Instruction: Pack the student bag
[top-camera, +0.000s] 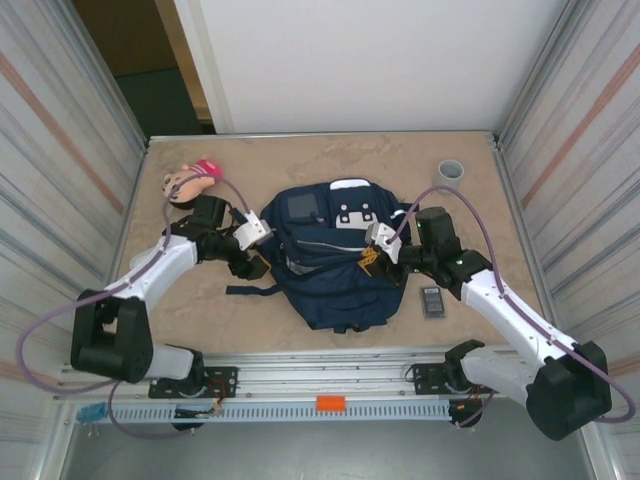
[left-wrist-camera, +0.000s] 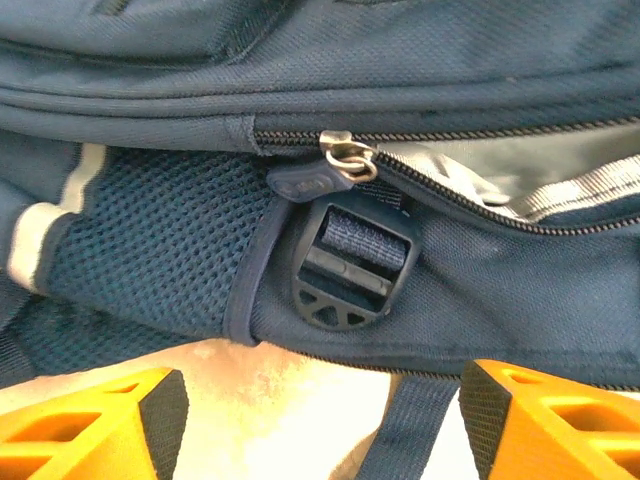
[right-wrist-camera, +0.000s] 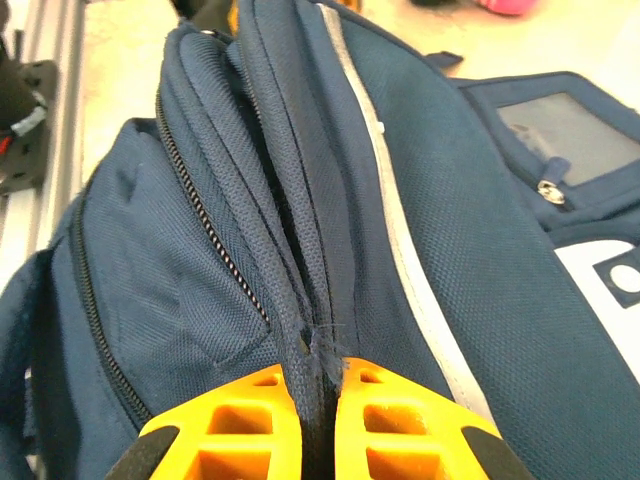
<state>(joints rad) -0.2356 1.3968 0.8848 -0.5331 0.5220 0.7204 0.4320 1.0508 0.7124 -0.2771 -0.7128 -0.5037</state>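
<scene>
Tan across the counter (top-camera: 200, 315), navy at its middle: the bag (top-camera: 325, 275) lying flat between both arms, top end away from the bases. Judged partway through opening the main zip, with grey lining already showing past the slider.

Keep the right claw (right-wrist-camera: 320, 388) clamped on the raised fold of bag fabric, holding it taut. Bring the left claw (left-wrist-camera: 322, 402), spread wide and gripping nothing, up from just beside the bag's flank. Pass over the strap (left-wrist-camera: 410, 430) and the buckle (left-wrist-camera: 352, 270), then close on the zip pull (left-wrist-camera: 345, 158) alone, clear of the mesh pocket. Draw along the teeth, never across.

Around: a plush toy (top-camera: 190, 180) at the far left, near the left arm; a grey cup (top-camera: 450, 172) in the far right corner, well apart; a dark flat device (top-camera: 432, 301) just beside the bag's right edge. Watch that buckle and strap, likeliest to snag a finger.
</scene>
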